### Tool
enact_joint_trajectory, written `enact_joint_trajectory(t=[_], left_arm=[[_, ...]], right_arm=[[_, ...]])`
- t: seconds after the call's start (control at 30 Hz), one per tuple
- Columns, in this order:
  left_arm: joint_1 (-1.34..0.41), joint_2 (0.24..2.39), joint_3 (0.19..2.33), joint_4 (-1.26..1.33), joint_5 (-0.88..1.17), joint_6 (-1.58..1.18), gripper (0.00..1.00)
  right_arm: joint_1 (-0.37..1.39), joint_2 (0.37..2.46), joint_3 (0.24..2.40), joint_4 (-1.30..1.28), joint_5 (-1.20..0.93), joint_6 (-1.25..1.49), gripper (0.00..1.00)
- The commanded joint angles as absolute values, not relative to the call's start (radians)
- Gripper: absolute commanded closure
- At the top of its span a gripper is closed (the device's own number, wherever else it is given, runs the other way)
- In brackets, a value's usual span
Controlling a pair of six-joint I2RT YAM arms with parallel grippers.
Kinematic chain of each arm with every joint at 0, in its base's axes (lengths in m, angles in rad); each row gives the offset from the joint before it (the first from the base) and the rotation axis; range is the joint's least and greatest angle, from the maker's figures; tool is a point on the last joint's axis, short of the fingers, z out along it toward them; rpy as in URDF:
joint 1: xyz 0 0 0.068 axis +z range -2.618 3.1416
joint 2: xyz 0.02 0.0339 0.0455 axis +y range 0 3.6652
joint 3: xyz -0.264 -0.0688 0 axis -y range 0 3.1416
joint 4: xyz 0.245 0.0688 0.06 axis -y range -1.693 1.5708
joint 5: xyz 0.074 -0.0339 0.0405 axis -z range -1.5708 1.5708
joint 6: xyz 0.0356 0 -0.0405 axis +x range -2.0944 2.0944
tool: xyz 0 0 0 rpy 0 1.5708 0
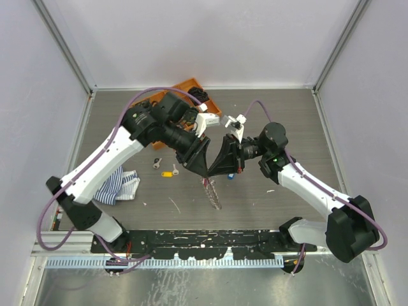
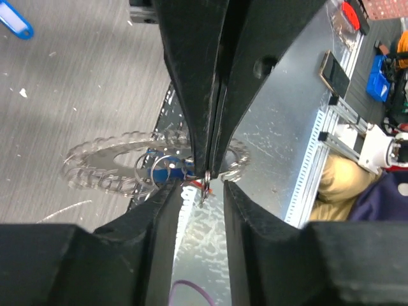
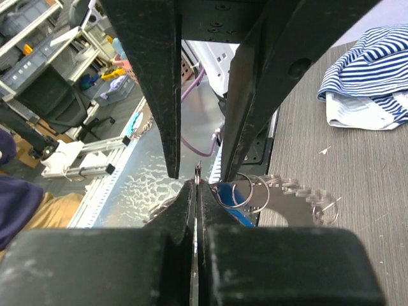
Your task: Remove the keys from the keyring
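The keyring [image 1: 211, 192], a clear plastic coil band, hangs in the air below the two grippers at the table's middle. My right gripper [image 3: 196, 185] is shut on a thin metal ring at the top of the keyring [image 3: 299, 194]. A blue tag [image 3: 233, 197] shows beside its fingers. My left gripper [image 2: 201, 191] faces it, open, with its fingers either side of that pinched ring and not touching it. In the left wrist view the keyring [image 2: 108, 169] hangs behind with a blue tag [image 2: 167, 171]. Loose keys [image 1: 167, 169] lie on the table to the left.
A striped cloth [image 1: 124, 185] lies at the left under the left arm. An orange tray [image 1: 199, 95] stands at the back. One blue-tagged key [image 2: 16, 22] lies on the table. The metal rail [image 1: 210, 245] runs along the near edge.
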State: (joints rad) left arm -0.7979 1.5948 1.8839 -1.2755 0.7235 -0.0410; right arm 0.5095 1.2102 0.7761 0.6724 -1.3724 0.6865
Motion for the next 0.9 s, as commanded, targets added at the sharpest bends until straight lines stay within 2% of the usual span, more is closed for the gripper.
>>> enact_joint_trajectory(t=[0.0, 0.23, 0.33, 0.47, 0.67, 0.87], left_arm=[[-0.752, 1.412, 1.726, -0.963, 0.745, -0.185, 0.61], [-0.682, 1.050, 1.269, -0.420, 0.640, -0.480, 0.44], [-0.681, 0.954, 1.076, -0.153, 0.614, -0.594, 0.47], [-0.681, 0.902, 0.924, 0.082, 0.574, -0.661, 0.52], [-0.698, 0.921, 0.887, 0.154, 0.566, -0.672, 0.54], [-0.709, 0.939, 0.883, 0.170, 0.590, -0.679, 0.61]], right_arm=[[0.478, 1.169, 0.806, 0.791, -1.378, 0.740, 0.99], [0.458, 1.170, 0.804, 0.842, -1.374, 0.769, 0.99], [0.456, 1.173, 0.805, 0.853, -1.374, 0.777, 0.99], [0.453, 1.175, 0.800, 0.854, -1.374, 0.778, 0.99], [0.447, 1.180, 0.799, 0.854, -1.374, 0.778, 0.99], [0.446, 1.184, 0.799, 0.853, -1.373, 0.778, 0.99]])
